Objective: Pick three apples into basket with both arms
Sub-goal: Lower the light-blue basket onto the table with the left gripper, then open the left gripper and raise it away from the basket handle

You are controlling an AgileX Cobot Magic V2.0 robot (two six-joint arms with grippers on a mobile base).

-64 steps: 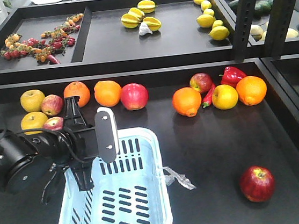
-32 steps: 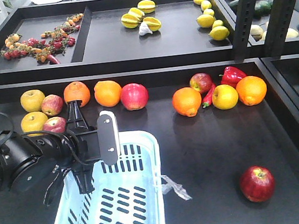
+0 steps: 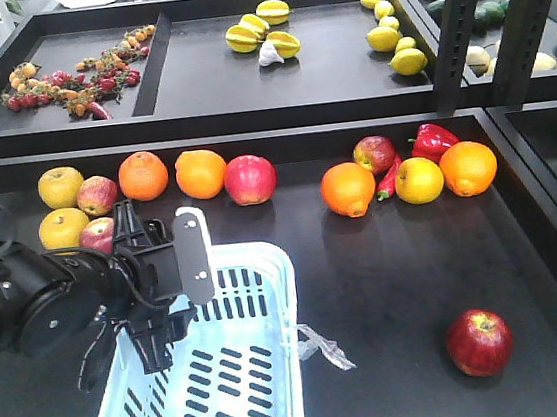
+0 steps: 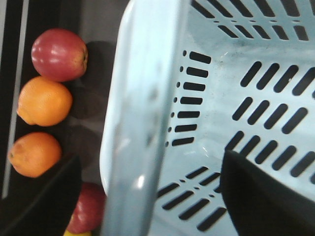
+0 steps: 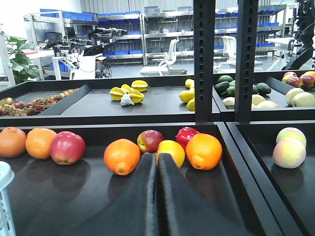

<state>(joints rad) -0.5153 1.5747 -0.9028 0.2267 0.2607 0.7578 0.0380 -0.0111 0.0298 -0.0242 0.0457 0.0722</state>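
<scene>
Apples (image 3: 250,178) are all outside the basket (image 3: 256,276) as far as I can see: its slotted floor shows bare in both the front view and the left wrist view. Most sit in the far row among the oranges (image 3: 201,173). Two are at the far left by a yellow fruit (image 3: 63,228), a big red one is mid-row, and one is further right next to a pepper (image 3: 435,138). A lone apple (image 3: 480,342) lies near right on the table (image 3: 395,256), well apart from everything. The basket stands near left. My left gripper (image 3: 144,284) is at its far-left corner with the jaws spread wide, one finger outside the wall and one inside. A pale bar passes between them, rim or handle, I cannot tell which. I see no finger touching it, so I read the gripper as open and carrying nothing. My right gripper (image 5: 156,158) has its fingers pressed together on nothing, pointing toward the far row. I judge we are at the very start: the left arm is busy at the basket and no pick has begun. Next I would open the right jaws and go for the lone apple, since it has free room all round. For the left arm, the small apple (image 3: 98,234) just beside the gripper is closest, but it looks to touch the yellow fruit. The fingers would first have to clear the basket wall, then close across its free sides.
</scene>
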